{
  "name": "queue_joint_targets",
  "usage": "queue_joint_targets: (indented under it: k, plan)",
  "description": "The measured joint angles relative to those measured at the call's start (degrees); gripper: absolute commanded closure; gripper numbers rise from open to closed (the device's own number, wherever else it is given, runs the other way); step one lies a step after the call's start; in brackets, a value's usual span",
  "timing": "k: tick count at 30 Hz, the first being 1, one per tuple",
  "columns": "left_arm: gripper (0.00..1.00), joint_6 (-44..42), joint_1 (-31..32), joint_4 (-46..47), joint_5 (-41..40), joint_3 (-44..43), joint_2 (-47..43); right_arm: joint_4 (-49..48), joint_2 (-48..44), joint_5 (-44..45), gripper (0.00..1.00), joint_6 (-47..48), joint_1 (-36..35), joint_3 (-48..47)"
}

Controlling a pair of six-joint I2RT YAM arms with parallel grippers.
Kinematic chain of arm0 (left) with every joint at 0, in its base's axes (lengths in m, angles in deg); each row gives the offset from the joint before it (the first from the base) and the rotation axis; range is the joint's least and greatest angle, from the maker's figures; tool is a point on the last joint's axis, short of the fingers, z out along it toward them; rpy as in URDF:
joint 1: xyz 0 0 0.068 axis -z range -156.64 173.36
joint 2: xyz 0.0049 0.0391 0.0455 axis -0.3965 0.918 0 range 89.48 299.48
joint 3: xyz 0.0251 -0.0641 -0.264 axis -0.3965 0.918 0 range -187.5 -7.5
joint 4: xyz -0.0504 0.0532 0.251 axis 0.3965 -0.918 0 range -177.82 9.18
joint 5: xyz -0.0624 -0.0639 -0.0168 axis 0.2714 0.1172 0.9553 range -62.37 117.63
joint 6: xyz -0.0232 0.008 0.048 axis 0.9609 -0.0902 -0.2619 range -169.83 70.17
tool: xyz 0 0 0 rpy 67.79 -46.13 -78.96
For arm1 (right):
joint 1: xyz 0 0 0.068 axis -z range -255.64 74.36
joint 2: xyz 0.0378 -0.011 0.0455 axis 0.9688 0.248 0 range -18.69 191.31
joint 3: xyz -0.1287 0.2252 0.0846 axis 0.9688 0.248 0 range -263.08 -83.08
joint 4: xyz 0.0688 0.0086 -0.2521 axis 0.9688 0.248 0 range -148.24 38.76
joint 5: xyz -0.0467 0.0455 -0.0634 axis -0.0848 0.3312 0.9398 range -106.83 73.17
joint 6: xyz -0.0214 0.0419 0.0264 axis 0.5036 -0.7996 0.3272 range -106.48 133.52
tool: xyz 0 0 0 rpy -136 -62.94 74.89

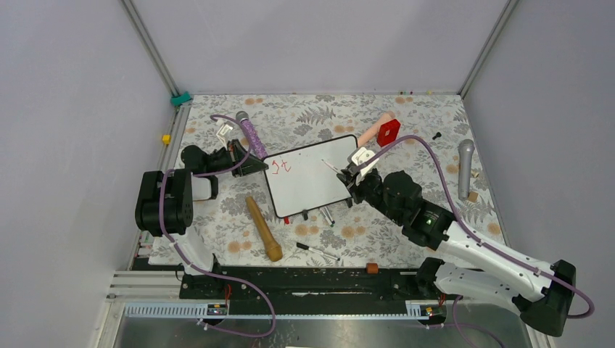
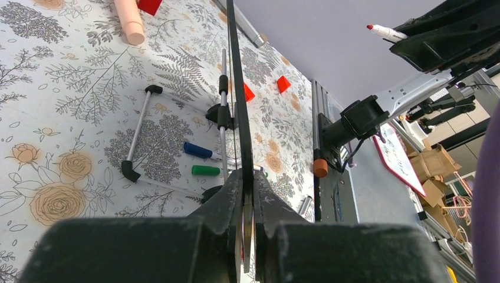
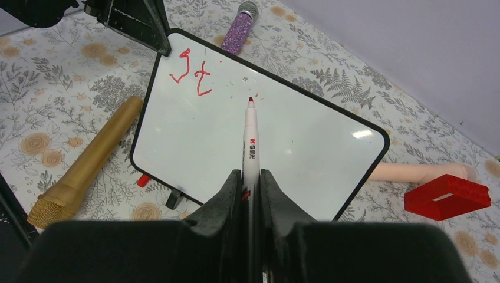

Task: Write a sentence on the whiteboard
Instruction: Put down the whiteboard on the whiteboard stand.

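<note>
The whiteboard [image 1: 312, 181] is held up above the table's middle, black-framed, with two red letters of the sentence [image 1: 281, 166] near its top left corner. My left gripper [image 1: 255, 165] is shut on the board's left edge; in the left wrist view the frame [image 2: 234, 88] runs edge-on out of the closed jaws [image 2: 247, 197]. My right gripper [image 3: 252, 180] is shut on a white marker [image 3: 250, 138]. Its red tip points at the board [image 3: 295, 141] just right of the letters [image 3: 191, 72] and looks lifted off the surface. The marker's tip also shows in the left wrist view [image 2: 377, 29].
A gold microphone [image 1: 263, 229] lies left of the board's near edge. A purple microphone [image 1: 250, 132] is behind it, and a grey microphone [image 1: 465, 167] lies far right. A red block [image 1: 389, 132] and a peach cylinder [image 1: 371, 132] sit behind. Loose pens [image 1: 318, 251] lie near the front rail.
</note>
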Motion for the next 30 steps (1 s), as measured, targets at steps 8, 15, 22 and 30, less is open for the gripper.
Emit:
queue_joint_targets:
  k: [8, 15, 22, 30]
  plan:
    - [1.0, -1.92, -0.2, -0.48, -0.87, 1.42, -2.56, -1.68, 1.11, 0.35, 1.0, -0.7, 0.0, -0.11]
    - [1.0, -2.97, -0.28, -0.55, -0.74, 1.68, -3.98, -4.59, 0.52, 1.46, 1.0, -0.31, 0.0, 1.01]
    - [0.92, -2.32, 0.2, -0.48, 0.42, -0.42, -2.12, -6.4, -0.42, 1.49, 1.0, 0.72, 0.0, 2.47]
    - [0.02, -0.68, 0.68, -0.11, 2.08, -2.03, -1.16, -7.67, -0.83, 1.51, 1.0, 2.36, 0.0, 2.95]
